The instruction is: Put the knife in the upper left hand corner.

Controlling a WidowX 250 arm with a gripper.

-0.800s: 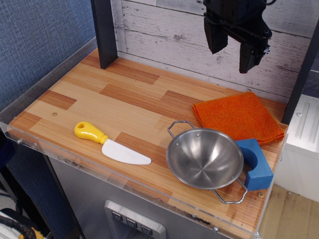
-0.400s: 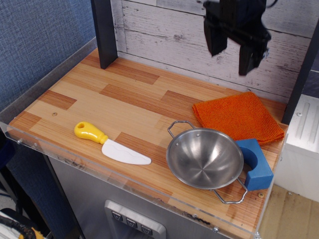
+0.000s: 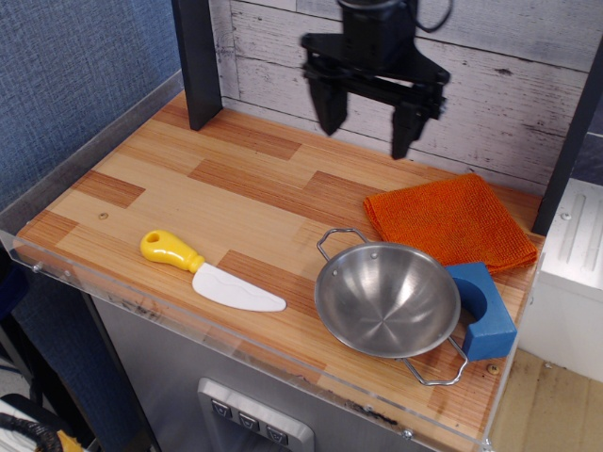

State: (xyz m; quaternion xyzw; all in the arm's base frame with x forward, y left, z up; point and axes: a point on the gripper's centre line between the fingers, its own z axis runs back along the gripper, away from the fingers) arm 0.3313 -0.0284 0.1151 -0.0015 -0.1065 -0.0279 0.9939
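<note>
The knife (image 3: 209, 271) lies flat near the table's front edge, left of the middle, with its yellow handle to the left and white blade to the right. The upper left hand corner (image 3: 193, 118) is the wood tabletop at the foot of the black vertical post (image 3: 198, 58). My gripper (image 3: 368, 139) hangs above the back middle of the table, far from the knife, open and empty, its two black fingers (image 3: 330, 111) spread wide.
A steel bowl (image 3: 387, 299) with wire handles sits at the front right. A blue block (image 3: 483, 311) lies right of it. An orange cloth (image 3: 451, 222) lies at the back right. A clear acrylic rim (image 3: 170, 315) edges the table.
The gripper has moved left and lower, from the upper right toward the back middle of the table, and has turned to face the camera. The knife has not moved.
</note>
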